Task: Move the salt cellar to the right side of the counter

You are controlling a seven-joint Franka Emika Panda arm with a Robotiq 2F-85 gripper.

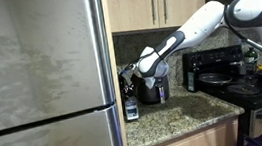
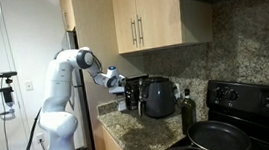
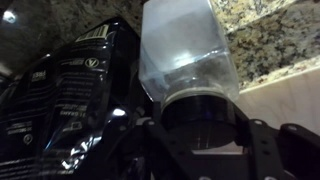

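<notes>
The salt cellar (image 1: 131,108) is a small whitish container with a bluish mark. It stands upright at the left end of the speckled granite counter (image 1: 177,118), next to the fridge and in front of the black air fryer (image 1: 154,88). My gripper (image 1: 132,83) comes down on it from above. In the wrist view the cellar's translucent body (image 3: 185,50) and its black band fill the space between the fingers of my gripper (image 3: 198,125), which press on both sides of the band. I cannot tell if it is lifted off the counter. In an exterior view my gripper (image 2: 120,84) is beside the air fryer (image 2: 159,96).
A steel fridge (image 1: 37,85) walls off the left side. A dark bottle (image 1: 190,76) stands at the backsplash, and it also shows in an exterior view (image 2: 187,110). The black stove (image 1: 244,87) with a pan (image 2: 216,137) lies to the right. Wooden cabinets (image 1: 158,1) hang overhead.
</notes>
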